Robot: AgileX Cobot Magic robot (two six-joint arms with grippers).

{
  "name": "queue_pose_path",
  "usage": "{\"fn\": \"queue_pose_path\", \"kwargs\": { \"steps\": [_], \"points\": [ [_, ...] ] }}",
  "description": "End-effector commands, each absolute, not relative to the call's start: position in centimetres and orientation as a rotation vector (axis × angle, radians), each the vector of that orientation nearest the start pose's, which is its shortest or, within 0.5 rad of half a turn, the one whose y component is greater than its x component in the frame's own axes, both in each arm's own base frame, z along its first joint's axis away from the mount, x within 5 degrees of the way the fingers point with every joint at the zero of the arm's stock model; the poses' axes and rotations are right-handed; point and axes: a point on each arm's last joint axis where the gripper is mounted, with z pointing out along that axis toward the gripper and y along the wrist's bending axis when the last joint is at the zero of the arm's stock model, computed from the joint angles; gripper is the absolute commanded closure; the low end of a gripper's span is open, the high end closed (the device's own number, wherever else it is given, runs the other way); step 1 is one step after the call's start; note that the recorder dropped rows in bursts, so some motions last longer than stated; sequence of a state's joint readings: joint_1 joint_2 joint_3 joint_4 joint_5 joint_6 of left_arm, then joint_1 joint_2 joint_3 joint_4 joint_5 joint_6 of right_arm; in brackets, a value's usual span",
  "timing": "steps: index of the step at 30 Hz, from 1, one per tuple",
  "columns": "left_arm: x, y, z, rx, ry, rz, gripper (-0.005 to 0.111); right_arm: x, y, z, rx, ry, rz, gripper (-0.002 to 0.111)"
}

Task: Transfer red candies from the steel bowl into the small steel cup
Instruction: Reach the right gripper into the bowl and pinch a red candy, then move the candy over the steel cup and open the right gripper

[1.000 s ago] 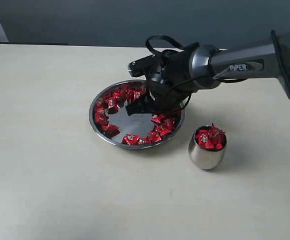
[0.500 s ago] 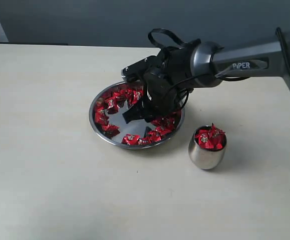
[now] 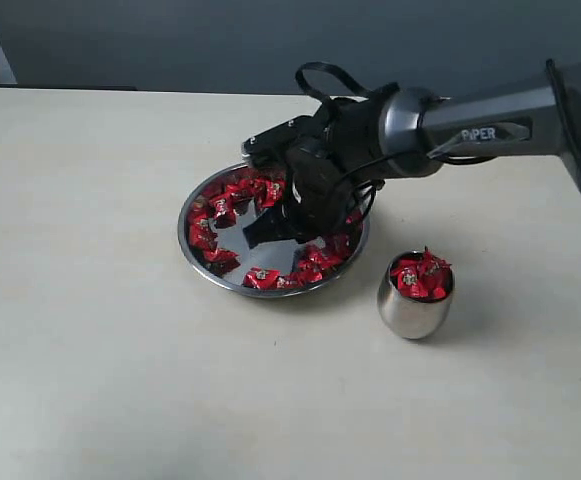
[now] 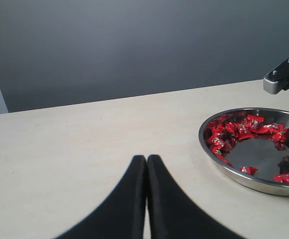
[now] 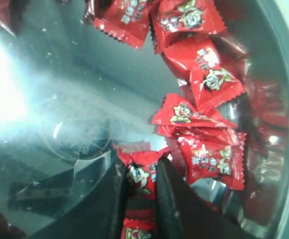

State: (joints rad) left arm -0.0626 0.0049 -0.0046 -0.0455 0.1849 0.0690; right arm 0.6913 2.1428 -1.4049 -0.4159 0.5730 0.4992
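A red candy (image 5: 138, 179) is being pinched between the narrowed jaws of the right gripper (image 5: 140, 172), inside the steel bowl (image 3: 184, 240) near the table's (image 3: 90, 380) middle. The small steel cup (image 3: 410, 312), just beside it toward the near edge, is being heaped full. Many red candies (image 3: 215, 213) are being left, so the task seems partly done. The jaws of the left gripper (image 4: 145, 167) are being pressed together, empty.
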Motion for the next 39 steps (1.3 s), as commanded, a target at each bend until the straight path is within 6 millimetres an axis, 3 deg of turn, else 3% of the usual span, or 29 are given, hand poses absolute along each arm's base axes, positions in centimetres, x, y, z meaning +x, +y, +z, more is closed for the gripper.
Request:
{"fn": "queue_pose_path", "kwargs": {
  "steps": [1,10,13,17,21,27,39],
  "points": [
    [5.6,-0.4,19.7,0.077,1.662,-0.037,0.105,34.5,25.6,15.4,-0.643,2.563,-0.028,0.109],
    [5.6,-0.4,19.7,0.077,1.662,-0.037,0.105,32.4,23.4,21.9,-0.554,2.544,-0.056,0.109],
    [5.6,-0.4,19.7,0.077,1.662,-0.037,0.105,29.2,20.9,23.2,-0.49,2.494,0.02,0.109],
    [5.6,-0.4,19.7,0.077,1.662,-0.037,0.105,24.7,16.5,22.4,-0.377,2.495,-0.031,0.109],
    [5.6,-0.4,19.7,0.077,1.662,-0.037,0.105,22.2,14.5,21.4,-0.355,2.514,-0.032,0.109],
    [5.6,-0.4,19.7,0.077,1.662,-0.037,0.105,21.4,14.6,20.3,-0.382,2.505,0.06,0.109],
    [5.6,-0.4,19.7,0.077,1.662,-0.037,0.105,21.5,14.6,20.3,-0.383,2.505,0.06,0.109]
  ]
}}
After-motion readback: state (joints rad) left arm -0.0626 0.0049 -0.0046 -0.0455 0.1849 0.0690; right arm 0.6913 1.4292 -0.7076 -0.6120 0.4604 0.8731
